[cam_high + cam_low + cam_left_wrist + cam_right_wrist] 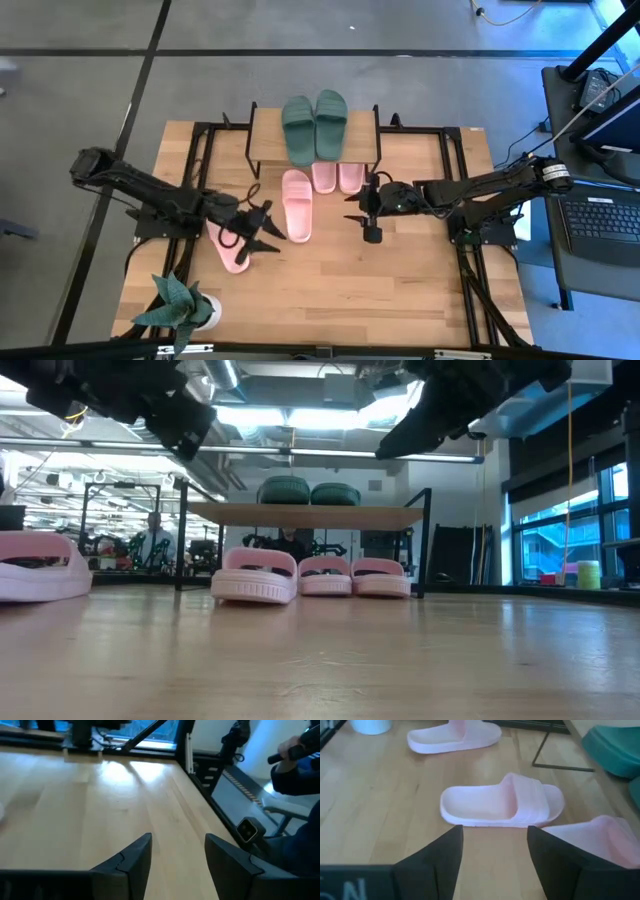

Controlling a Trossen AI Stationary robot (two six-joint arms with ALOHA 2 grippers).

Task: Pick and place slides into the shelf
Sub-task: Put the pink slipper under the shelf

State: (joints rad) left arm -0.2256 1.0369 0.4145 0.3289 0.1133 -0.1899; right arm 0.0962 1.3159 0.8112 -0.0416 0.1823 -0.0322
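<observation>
Left gripper (262,228) spread open and empty above the table (400,290), just beside a loose pink slide (229,249) lying well out from the shelf (265,122); right gripper (368,212) likewise open, holding nothing, just off the shelf's front edge. From overhead: green pair (314,126) resting on the shelf's plank top, pink pair (337,177) tucked under its front edge, another pink slide (297,204) lying just in front of the shelf, potted plant (183,304) at the table corner farthest from it. At table height: green pair (308,492) atop the shelf (310,514), three pink slides lined up beneath and before it, both arms hanging overhead. Through the left wrist: dark fingers (135,857) parted over bare wood. Through the right wrist: fingers (445,855) apart, aimed at the pink slide (502,802) before the shelf, with nothing between them.
</observation>
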